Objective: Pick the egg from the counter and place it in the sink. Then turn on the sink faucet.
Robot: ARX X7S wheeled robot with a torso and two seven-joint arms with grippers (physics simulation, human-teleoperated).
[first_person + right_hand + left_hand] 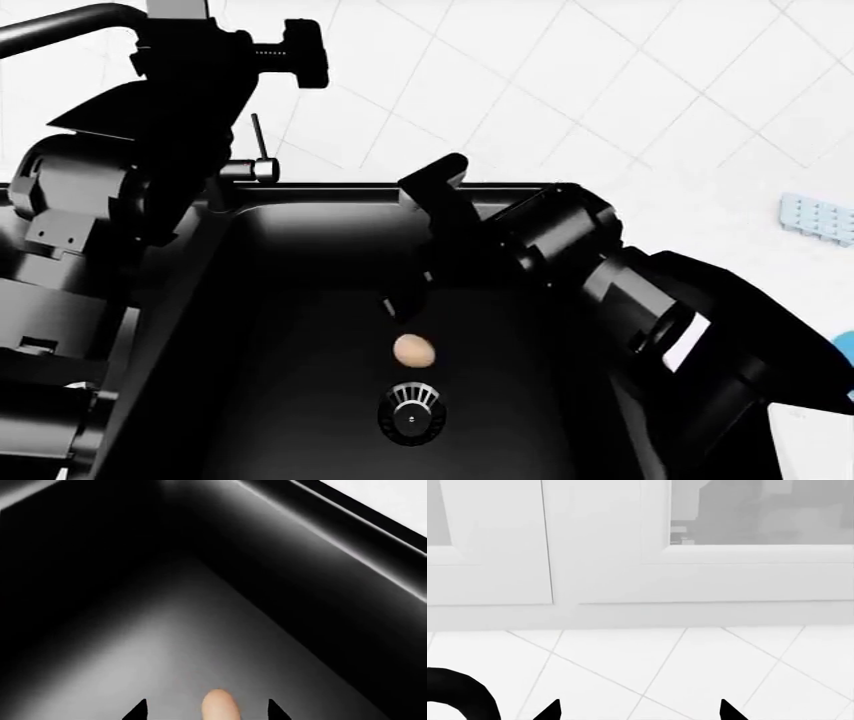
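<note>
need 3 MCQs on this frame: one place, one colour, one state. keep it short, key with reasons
1. Where is the egg?
A. On the counter by the wall
B. On the floor of the sink, just beyond the drain strainer in the head view
C. Lying on the pale blue ridged item

2. What colour is the sink?
A. Glossy black
B. Stainless silver
C. White

3. How does the right gripper stand to the egg?
A. Clamped on it, lifted above the counter
B. Jaws apart, egg lying between the tips on the basin floor
C. Nowhere near it, over the tiled wall

Key: B, the head view shows the egg inside the basin beside the strainer. A, the basin walls render black. B, the right wrist view shows gaps between the egg and both tips.
</note>
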